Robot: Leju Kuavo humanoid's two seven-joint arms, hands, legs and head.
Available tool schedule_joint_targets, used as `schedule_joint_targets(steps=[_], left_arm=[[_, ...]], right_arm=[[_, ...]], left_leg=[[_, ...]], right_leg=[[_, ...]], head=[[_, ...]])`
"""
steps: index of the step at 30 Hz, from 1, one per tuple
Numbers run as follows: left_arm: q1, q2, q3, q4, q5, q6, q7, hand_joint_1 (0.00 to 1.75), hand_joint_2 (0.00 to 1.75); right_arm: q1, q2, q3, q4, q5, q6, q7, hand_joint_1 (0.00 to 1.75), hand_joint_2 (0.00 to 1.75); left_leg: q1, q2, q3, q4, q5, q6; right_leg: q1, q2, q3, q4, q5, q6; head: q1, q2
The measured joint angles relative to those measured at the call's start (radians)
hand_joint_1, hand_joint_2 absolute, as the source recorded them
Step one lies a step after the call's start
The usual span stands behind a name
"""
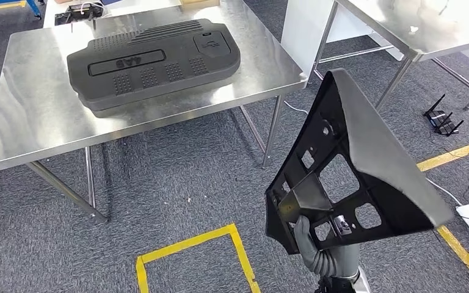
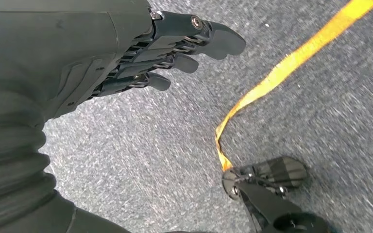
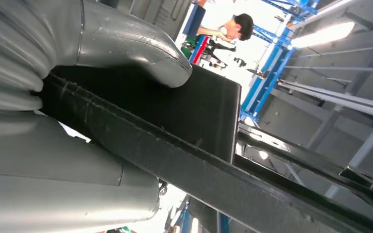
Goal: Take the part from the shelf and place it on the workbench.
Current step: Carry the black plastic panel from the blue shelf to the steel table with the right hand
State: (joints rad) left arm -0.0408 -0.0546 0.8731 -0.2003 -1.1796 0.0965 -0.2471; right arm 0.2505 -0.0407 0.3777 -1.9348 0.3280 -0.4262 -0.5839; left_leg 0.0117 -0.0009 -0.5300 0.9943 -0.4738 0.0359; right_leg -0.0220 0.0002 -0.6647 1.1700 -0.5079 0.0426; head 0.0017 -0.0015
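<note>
The right robot hand (image 1: 308,241) grasps the part (image 1: 348,165), a black bracket with cut-out windows, by its lower end and holds it upright in the air over the carpet, off the bench's (image 1: 30,110) front right corner. From the head, the bench carries a dark cover (image 1: 152,64) lying flat toward its back edge, and yellow tape (image 1: 189,244) marks the floor. The right wrist view adds the close grip: the thumb (image 3: 141,53) pressed on the part's (image 3: 184,145) black face, with a person (image 3: 235,26) and blue racking (image 3: 267,77) far behind. The left wrist view has the left robot hand (image 2: 175,48) released, fingers out straight, above carpet beside tape (image 2: 291,63)
</note>
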Motion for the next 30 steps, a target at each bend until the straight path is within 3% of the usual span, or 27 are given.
schedule_joint_targets(steps=[2,3,4,6,7,9,12,14,16,17,18,19,21,22,24,27,28,30], left_arm=[[0.001,0.000,0.000,0.000,-0.002,0.000,0.002,0.00,1.75],[0.002,-0.001,0.000,0.000,-0.003,0.000,0.002,0.00,1.75],[0.002,-0.002,0.000,0.000,-0.004,0.000,0.002,0.00,1.75],[0.002,-0.003,0.000,0.000,-0.005,-0.001,0.002,0.00,1.75],[0.001,-0.003,0.000,0.000,-0.006,-0.001,0.002,0.00,1.75],[0.001,-0.001,0.000,-0.001,-0.009,0.000,0.001,0.00,1.75],[0.002,-0.002,0.000,0.000,-0.014,0.000,-0.001,0.00,1.75],[0.001,-0.003,0.000,0.000,-0.015,0.000,-0.003,0.00,1.75],[0.001,-0.003,0.000,0.000,-0.015,-0.001,-0.004,0.00,1.75],[0.002,-0.003,0.000,0.000,-0.016,-0.001,-0.005,0.00,1.75],[0.003,-0.004,0.000,0.000,-0.016,-0.001,-0.005,0.00,1.75],[0.003,-0.004,0.000,0.000,-0.017,0.000,-0.005,0.00,1.75],[0.003,-0.004,0.000,0.000,-0.018,0.000,-0.005,0.00,1.75],[0.002,-0.004,0.000,0.000,-0.018,0.000,-0.005,0.00,1.75],[-0.001,-0.005,0.000,0.000,-0.019,0.001,-0.005,0.00,1.75],[0.000,-0.006,0.000,0.000,-0.021,0.001,-0.004,0.00,1.75],[0.000,-0.007,0.000,0.000,-0.021,0.001,-0.004,0.00,1.75],[0.000,-0.008,0.000,0.000,-0.022,0.002,-0.004,0.00,1.75]], right_arm=[[0.004,-0.002,0.000,0.000,0.000,-0.002,0.001,1.66,1.75],[0.006,-0.003,0.000,0.000,0.001,-0.003,0.001,1.66,1.75],[0.008,-0.004,0.000,0.000,0.001,-0.005,0.001,1.66,1.75],[0.008,-0.007,0.000,0.001,0.003,-0.009,0.003,1.66,1.75],[0.009,-0.007,0.000,0.001,0.004,-0.012,0.005,1.66,1.75],[0.010,-0.009,0.001,0.002,0.005,-0.015,0.007,1.66,1.75],[0.011,-0.011,0.001,0.001,0.006,-0.018,0.009,1.66,1.75],[0.011,-0.011,0.002,0.001,0.006,-0.018,0.009,1.66,1.75],[0.011,-0.011,0.002,0.001,0.006,-0.018,0.009,1.66,1.75],[0.011,-0.012,0.002,0.001,0.006,-0.018,0.010,1.66,1.75],[0.012,-0.012,0.002,0.001,0.007,-0.019,0.011,1.66,1.75],[0.012,-0.013,0.003,0.001,0.007,-0.019,0.012,1.66,1.75],[0.012,-0.013,0.003,0.001,0.007,-0.019,0.015,1.66,1.75],[0.012,-0.013,0.004,0.001,0.007,-0.020,0.016,1.66,1.75],[0.012,-0.013,0.004,0.001,0.009,-0.021,0.016,1.66,1.75],[0.012,-0.014,0.006,0.001,0.010,-0.022,0.017,1.66,1.75],[0.012,-0.014,0.006,0.001,0.010,-0.022,0.017,1.66,1.75],[0.012,-0.016,0.006,0.001,0.011,-0.023,0.017,1.66,1.75]], left_leg=[[0.001,-0.002,-0.001,0.000,0.000,-0.001],[0.003,-0.005,-0.001,0.001,-0.001,-0.002],[0.005,-0.009,0.001,0.001,-0.003,-0.005],[0.009,-0.018,0.004,0.005,-0.009,-0.017],[0.009,-0.022,0.003,0.008,-0.013,-0.026],[0.006,-0.027,0.001,0.010,-0.016,-0.040],[0.013,-0.025,-0.001,0.020,-0.026,-0.053],[0.016,-0.014,-0.037,0.101,-0.071,-0.056],[0.015,-0.008,-0.110,0.243,-0.130,-0.055],[0.015,-0.008,-0.141,0.296,-0.144,-0.054],[0.015,-0.007,-0.156,0.315,-0.137,-0.052],[0.015,-0.006,-0.151,0.291,-0.111,-0.048],[0.013,0.007,-0.097,0.165,-0.035,-0.038],[0.009,0.017,-0.070,0.104,-0.011,-0.035],[0.001,0.028,-0.048,0.045,0.004,-0.031],[-0.004,0.011,-0.050,0.035,0.010,-0.020],[-0.003,0.005,-0.049,0.032,0.014,-0.013],[-0.001,-0.007,-0.050,0.028,0.019,-0.005]], right_leg=[[-0.004,0.000,-0.054,0.106,-0.031,0.005],[-0.007,0.000,-0.059,0.112,-0.026,0.013],[-0.010,0.000,-0.044,0.079,-0.006,0.025],[-0.018,0.002,0.024,-0.057,0.046,0.047],[-0.019,0.006,0.054,-0.113,0.063,0.048],[-0.016,0.012,0.076,-0.153,0.067,0.031],[-0.014,0.009,0.078,-0.153,0.067,0.001],[-0.013,0.003,0.083,-0.155,0.066,-0.014],[-0.006,-0.004,0.086,-0.155,0.062,-0.024],[-0.003,-0.007,0.088,-0.154,0.061,-0.026],[0.000,-0.009,0.090,-0.154,0.059,-0.028],[0.002,-0.012,0.092,-0.154,0.058,-0.029],[0.004,-0.016,0.100,-0.154,0.054,-0.028],[0.007,-0.019,0.102,-0.153,0.051,-0.025],[0.012,-0.025,0.103,-0.153,0.048,-0.017],[0.009,-0.034,0.100,-0.151,0.044,-0.004],[0.008,-0.030,0.090,-0.131,0.031,-0.002],[0.007,-0.015,0.042,-0.031,-0.017,-0.006]], head=[[0.000,0.000],[0.000,0.000],[0.000,0.000],[0.001,0.000],[0.002,0.000],[0.001,0.000],[-0.002,0.000],[-0.004,0.000],[-0.006,0.000],[-0.005,0.000],[-0.006,0.000],[-0.006,0.000],[-0.006,0.000],[-0.006,0.000],[-0.004,0.000],[-0.004,0.000],[-0.003,0.000],[0.000,0.000]])
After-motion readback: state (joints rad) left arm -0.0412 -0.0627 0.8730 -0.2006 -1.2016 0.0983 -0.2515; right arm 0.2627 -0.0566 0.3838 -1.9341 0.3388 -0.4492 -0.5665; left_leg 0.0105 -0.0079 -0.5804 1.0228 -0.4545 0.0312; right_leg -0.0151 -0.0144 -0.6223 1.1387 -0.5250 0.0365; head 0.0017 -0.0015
